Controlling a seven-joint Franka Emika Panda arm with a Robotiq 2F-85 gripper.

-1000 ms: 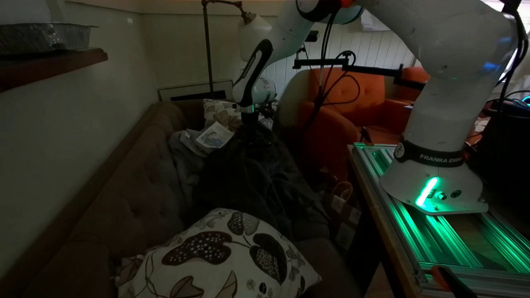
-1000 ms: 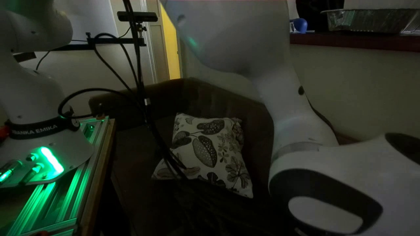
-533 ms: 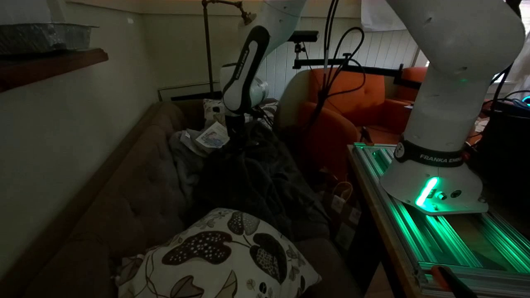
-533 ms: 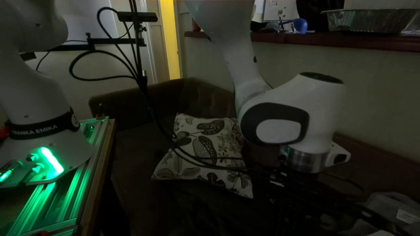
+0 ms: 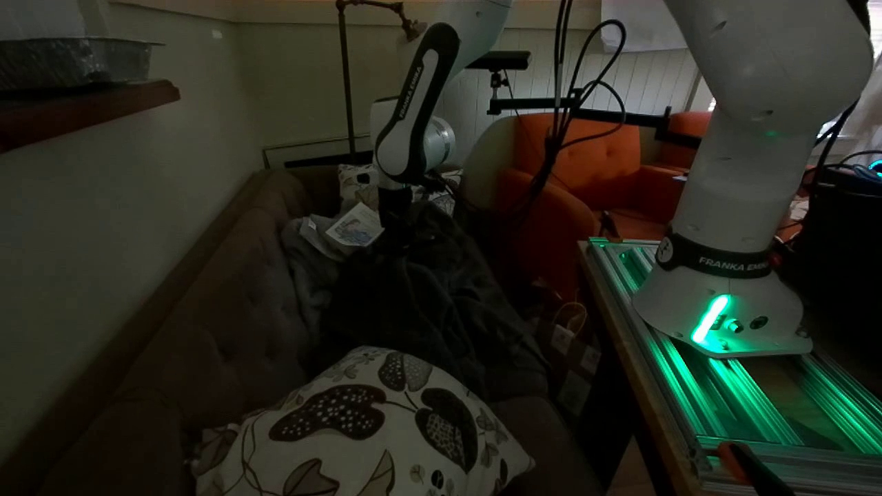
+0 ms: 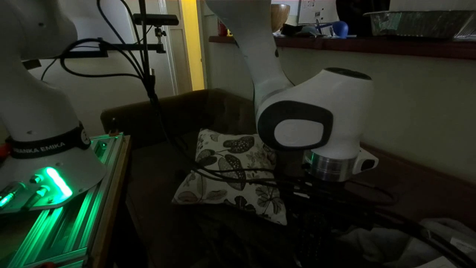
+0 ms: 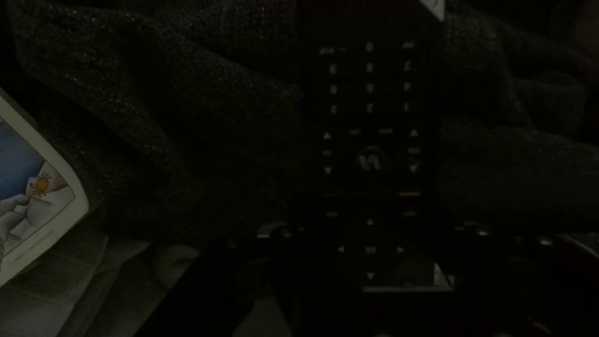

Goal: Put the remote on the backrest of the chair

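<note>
In the wrist view the remote (image 7: 369, 159) sits in the span of the claw (image 7: 374, 234), long axis running near to far over dark blanket (image 7: 187, 117), though in such gloom I cannot tell whether it is gripped, and the couch's backrest (image 5: 227, 317) lies left of the claw in an exterior view.

Both exterior views share couch (image 5: 231, 310) (opposite ends).
</note>
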